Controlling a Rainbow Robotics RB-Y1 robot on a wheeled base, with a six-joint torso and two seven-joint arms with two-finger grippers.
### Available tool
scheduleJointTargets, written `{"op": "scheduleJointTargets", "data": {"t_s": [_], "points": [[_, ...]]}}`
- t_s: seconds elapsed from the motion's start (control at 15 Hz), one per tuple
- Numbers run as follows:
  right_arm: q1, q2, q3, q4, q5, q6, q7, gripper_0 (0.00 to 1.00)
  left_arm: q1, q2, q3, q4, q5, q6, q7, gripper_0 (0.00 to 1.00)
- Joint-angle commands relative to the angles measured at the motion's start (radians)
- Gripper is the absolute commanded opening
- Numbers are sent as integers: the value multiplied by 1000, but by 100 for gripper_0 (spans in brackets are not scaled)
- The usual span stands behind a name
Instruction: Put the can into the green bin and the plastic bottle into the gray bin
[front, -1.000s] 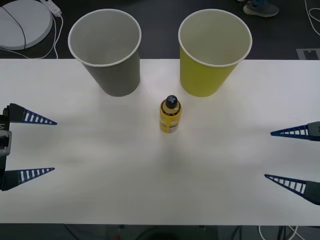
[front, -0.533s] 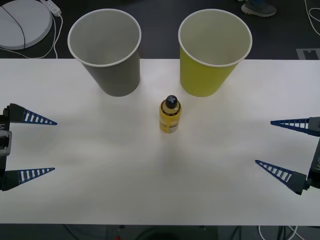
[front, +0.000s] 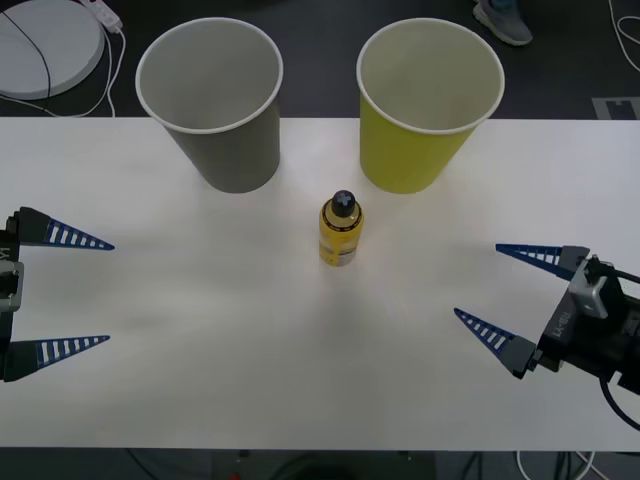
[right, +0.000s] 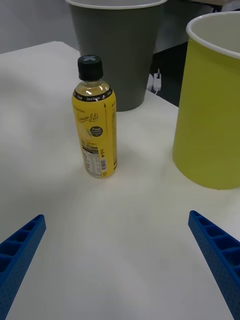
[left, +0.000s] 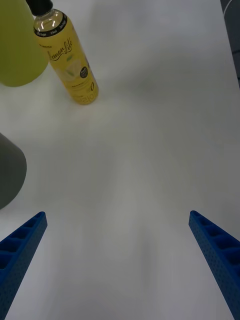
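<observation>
Bottle: your plastic bottle (front: 341, 229) stands upright mid-desk (front: 200, 300), in front of the gray bin (front: 212, 100) and green bin (front: 428, 100).
Right gripper (front: 508, 298): jaws apart, aimed at it for a side grasp.
Left gripper (front: 85, 292): jaws apart, parked at your desk edge.

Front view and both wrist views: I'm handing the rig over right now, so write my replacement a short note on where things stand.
Right gripper: open, empty, over the table's right side, fingers pointing toward the bottle.
Left gripper: open, empty, parked at the left edge.
Bottle: upright, capped, mid-table, just in front of the two bins, touching neither.
Gray bin back left, green bin back right, both upright.
Done: nothing binned.
Left: bottle into the gray bin. I see no can on the table.
</observation>
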Motion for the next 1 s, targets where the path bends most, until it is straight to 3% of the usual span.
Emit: {"op": "scheduleJointTargets", "data": {"t_s": [0.07, 0.4, 0.8, 1.0], "points": [[-21, 29, 76, 2, 6, 92, 25, 100, 0, 0, 0, 0, 0, 0, 0, 100], [-58, 84, 184, 26, 20, 221, 51, 100, 0, 0, 0, 0, 0, 0, 0, 100], [-116, 204, 201, 118, 7, 176, 56, 100, 0, 0, 0, 0, 0, 0, 0, 100], [-153, 267, 184, 189, -2, 74, 68, 100, 0, 0, 0, 0, 0, 0, 0, 100]]}}
